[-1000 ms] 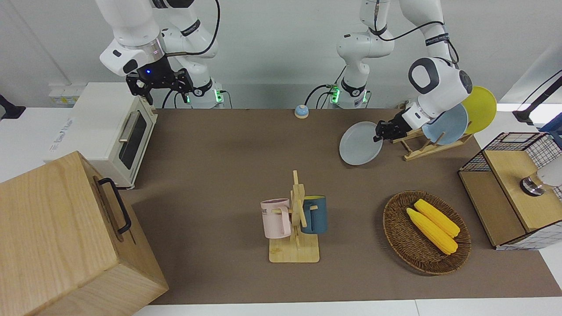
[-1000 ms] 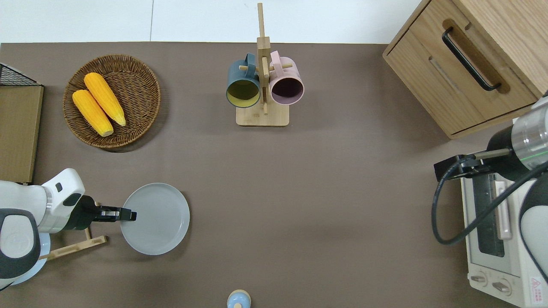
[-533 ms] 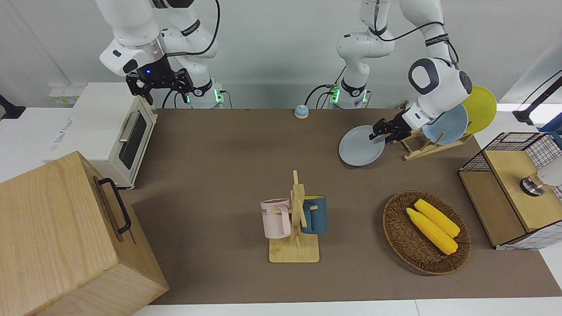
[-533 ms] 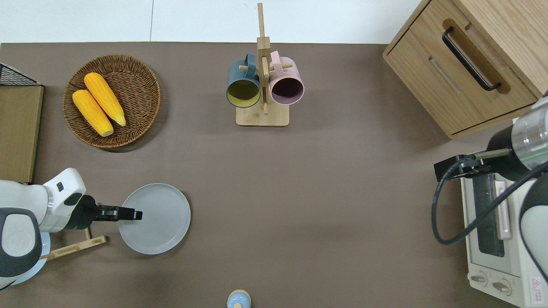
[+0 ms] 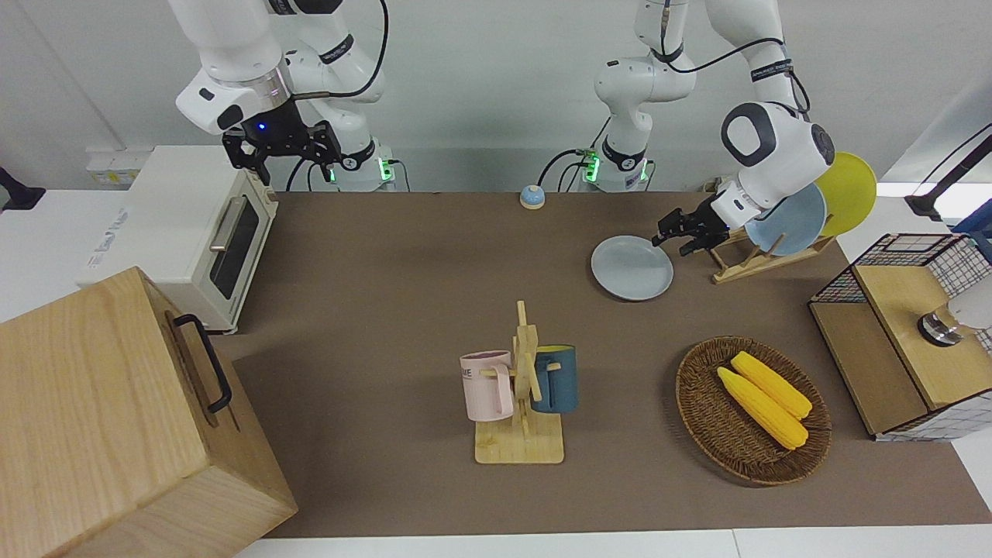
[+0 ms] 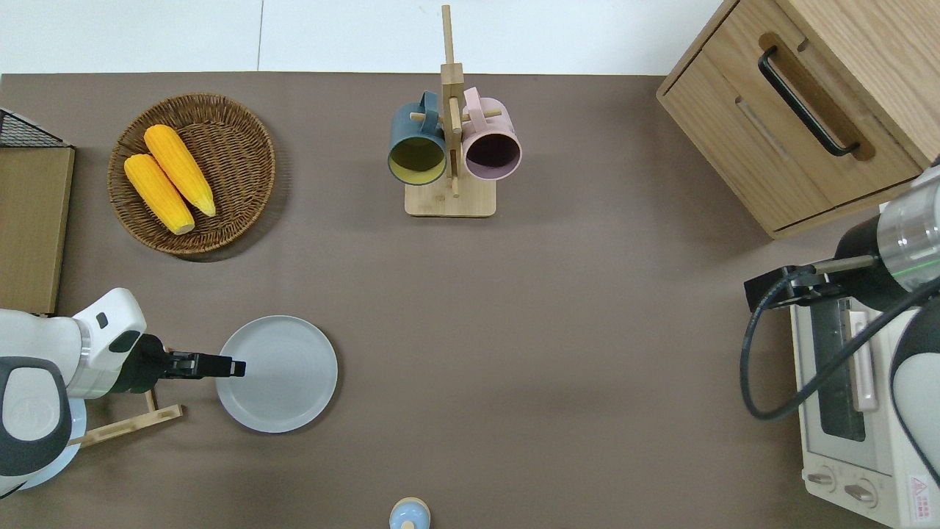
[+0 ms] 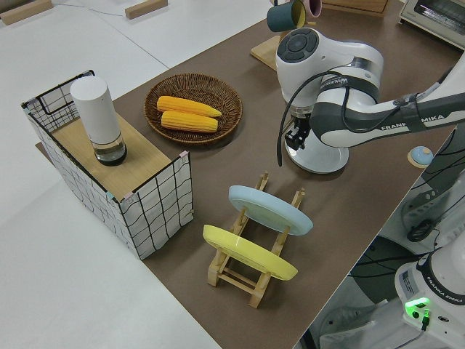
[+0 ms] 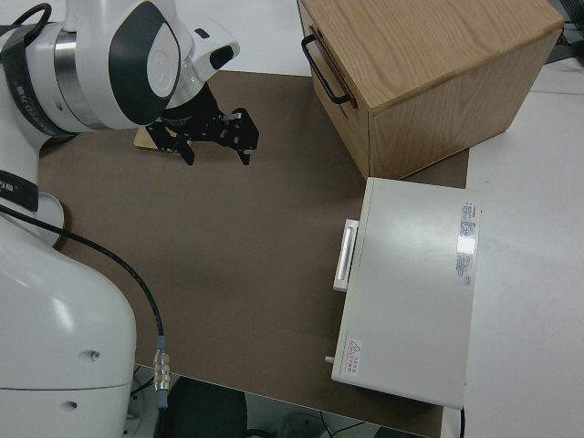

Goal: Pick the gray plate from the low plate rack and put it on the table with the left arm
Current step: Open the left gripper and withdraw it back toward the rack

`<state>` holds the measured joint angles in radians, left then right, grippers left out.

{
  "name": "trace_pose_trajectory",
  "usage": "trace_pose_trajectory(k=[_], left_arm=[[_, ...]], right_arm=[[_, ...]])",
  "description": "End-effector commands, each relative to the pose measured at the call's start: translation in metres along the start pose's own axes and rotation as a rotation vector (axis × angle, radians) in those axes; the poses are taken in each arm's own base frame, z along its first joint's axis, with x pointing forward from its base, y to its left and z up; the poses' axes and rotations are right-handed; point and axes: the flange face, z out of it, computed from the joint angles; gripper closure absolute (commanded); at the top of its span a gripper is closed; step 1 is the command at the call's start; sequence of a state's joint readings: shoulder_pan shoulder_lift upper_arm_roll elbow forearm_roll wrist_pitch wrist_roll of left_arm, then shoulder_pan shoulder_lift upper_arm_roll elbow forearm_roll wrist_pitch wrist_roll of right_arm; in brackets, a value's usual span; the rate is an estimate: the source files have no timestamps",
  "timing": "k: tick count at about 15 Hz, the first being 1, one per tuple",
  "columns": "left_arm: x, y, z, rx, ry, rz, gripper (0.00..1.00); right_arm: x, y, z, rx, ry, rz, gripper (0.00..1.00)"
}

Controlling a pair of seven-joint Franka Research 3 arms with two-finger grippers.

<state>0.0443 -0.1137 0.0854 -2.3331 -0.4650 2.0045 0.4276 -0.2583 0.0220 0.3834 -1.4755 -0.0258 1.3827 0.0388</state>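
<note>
Two white jointed robot arms with black grippers

The left arm (image 5: 767,143) has smooth white shells, a round dark-gray cap ringed in lighter gray on its big joint, a thin black cable looped along its upper links, and a dark band with small white lettering; in the left side view its forearm is white with dark "FRANKA" lettering. Its left gripper (image 6: 233,366) is black and slim. The right arm (image 5: 232,70) is white too, with a shiny silver ring at the wrist and a thick black cable. Its right gripper (image 5: 283,151) is black with a small blue light. Both bases glow green.
</note>
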Motion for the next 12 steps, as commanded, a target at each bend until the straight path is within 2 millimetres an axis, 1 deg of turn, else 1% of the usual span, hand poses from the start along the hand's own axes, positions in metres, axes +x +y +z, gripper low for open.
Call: trace_pose_trajectory(k=[1, 3, 5, 8, 10, 12], left_arm=[[0.003, 0.004, -0.018, 0.020, 0.034, -0.021, 0.11], [0.009, 0.011, -0.035, 0.079, 0.036, -0.042, 0.09], [0.014, 0.026, -0.050, 0.135, 0.033, -0.049, 0.04], [0.026, 0.054, -0.076, 0.209, 0.050, -0.034, 0.02], [0.031, 0.074, -0.096, 0.254, 0.054, -0.057, 0.02], [0.037, 0.089, -0.120, 0.256, 0.074, -0.086, 0.02]], right_arm=[[-0.003, 0.002, -0.004, -0.007, 0.000, 0.016, 0.017], [-0.002, 0.002, -0.003, -0.006, -0.002, 0.016, 0.017], [-0.002, 0.003, -0.003, -0.006, -0.003, 0.017, 0.017], [-0.002, 0.003, -0.003, -0.006, -0.003, 0.017, 0.017], [-0.003, 0.003, -0.004, -0.007, 0.000, 0.017, 0.017], [-0.003, 0.002, -0.004, -0.007, 0.000, 0.016, 0.017]])
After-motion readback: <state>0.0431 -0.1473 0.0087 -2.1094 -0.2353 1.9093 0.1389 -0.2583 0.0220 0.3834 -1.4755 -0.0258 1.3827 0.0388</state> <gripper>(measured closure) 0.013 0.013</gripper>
